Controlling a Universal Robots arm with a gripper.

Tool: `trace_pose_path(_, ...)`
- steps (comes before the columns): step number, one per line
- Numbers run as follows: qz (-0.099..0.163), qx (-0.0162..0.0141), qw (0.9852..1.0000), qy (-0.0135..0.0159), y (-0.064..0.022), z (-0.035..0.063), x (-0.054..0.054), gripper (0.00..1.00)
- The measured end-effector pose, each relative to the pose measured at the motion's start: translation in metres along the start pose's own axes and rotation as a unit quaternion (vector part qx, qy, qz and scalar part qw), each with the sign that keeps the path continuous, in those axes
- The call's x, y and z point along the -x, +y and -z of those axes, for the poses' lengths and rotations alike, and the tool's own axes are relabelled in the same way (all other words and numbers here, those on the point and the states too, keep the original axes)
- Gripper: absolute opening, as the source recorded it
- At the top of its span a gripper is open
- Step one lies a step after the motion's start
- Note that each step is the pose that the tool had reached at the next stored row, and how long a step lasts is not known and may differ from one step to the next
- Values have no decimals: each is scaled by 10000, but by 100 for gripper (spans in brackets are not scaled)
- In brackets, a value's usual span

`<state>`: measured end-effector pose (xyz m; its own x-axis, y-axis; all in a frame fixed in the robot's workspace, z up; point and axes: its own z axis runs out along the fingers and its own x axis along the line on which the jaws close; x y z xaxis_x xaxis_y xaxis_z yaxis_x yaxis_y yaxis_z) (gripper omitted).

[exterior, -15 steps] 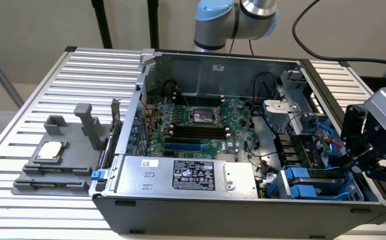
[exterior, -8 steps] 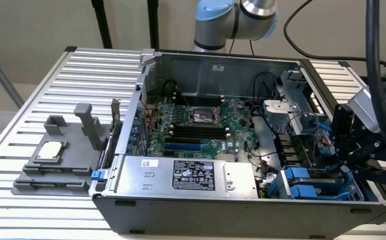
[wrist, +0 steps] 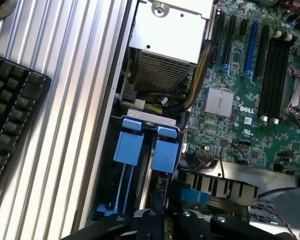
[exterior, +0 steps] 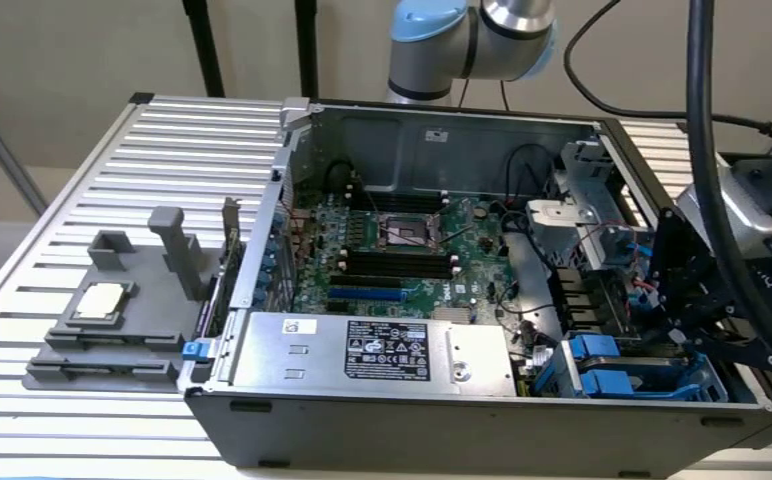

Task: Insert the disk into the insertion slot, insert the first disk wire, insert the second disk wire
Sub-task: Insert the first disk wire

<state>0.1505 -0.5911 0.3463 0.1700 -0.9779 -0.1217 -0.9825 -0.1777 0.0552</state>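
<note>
Exterior view: an open computer case (exterior: 493,430) lay on its side on a ribbed metal table (exterior: 186,150), its green motherboard (exterior: 400,250) facing up. A silver box with a black label (exterior: 373,350) sat along the case's near wall. At the exterior view's left, beside the case, stood a grey plastic stand (exterior: 119,340) with a square chip (exterior: 99,302) resting on it. The robot arm (exterior: 473,35) rose behind the far wall.

The black gripper (exterior: 680,320) hung over the case's near corner at the exterior view's right, just above the insertion slot (exterior: 613,368).

Wrist view: the slot (wrist: 149,165) showed 2 bright blue tabs side by side (the gripper (wrist: 162,222) sat close by them). The gripper was clenched; whether it was grasping anything could not be told, nor whether the disk lay in the slot. A dark keyboard (wrist: 12,115) rested on the table beyond the case wall.
</note>
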Motion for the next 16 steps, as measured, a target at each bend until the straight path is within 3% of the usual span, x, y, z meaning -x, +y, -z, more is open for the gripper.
trace_pose_path(6, -457, -47, 9989, -27, -1, -16, -2, 17)
trace_pose_path(9, -722, -69, 9974, -43, -2, -28, -3, 17)
trace_pose_path(16, -1168, -87, 9931, -73, -3, -49, -6, 17)
